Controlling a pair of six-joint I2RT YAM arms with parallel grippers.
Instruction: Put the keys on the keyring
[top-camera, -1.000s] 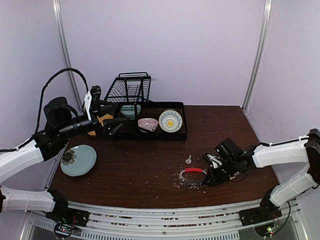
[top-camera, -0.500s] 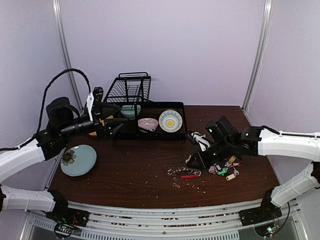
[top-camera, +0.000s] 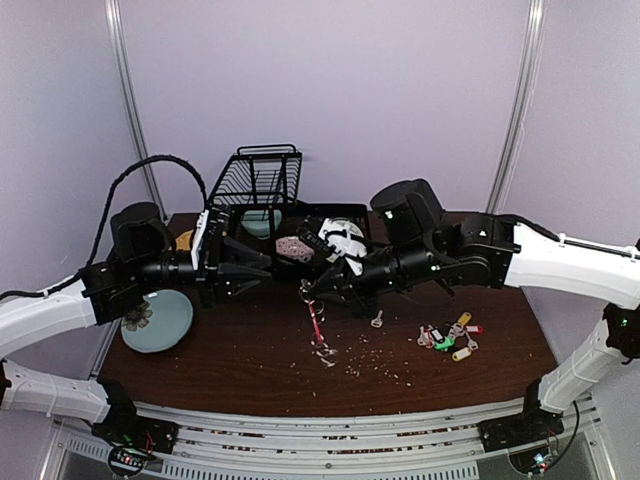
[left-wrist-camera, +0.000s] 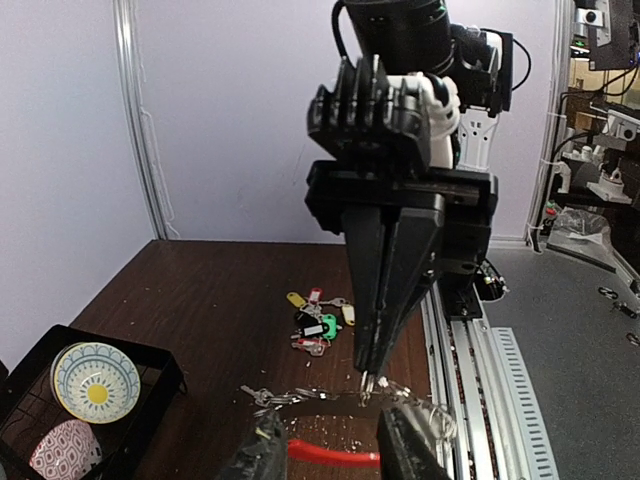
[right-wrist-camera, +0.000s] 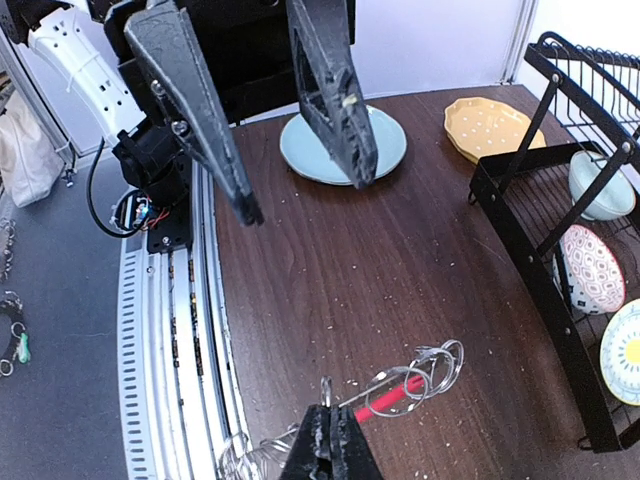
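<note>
Hanging from your right gripper (top-camera: 309, 290), the keyring (top-camera: 317, 322) dangles edge-on over the middle of the table (top-camera: 250, 370), its red arc and small rings trailing down toward the wood. You cannot tell whether its low end touches. The right fingers are pressed together, pinching the hoop's rim. Your left gripper (top-camera: 262, 272) points at the ring from the left-edge side, jaws spread wide, near it but apart. The keys (top-camera: 447, 338), a bunch with coloured tags, lie flat toward the right edge, well clear of both grippers. One bare key (top-camera: 377, 320) lies alone between that bunch and the hanging ring. A teal plate (top-camera: 157, 320) sits by the left edge.
</note>
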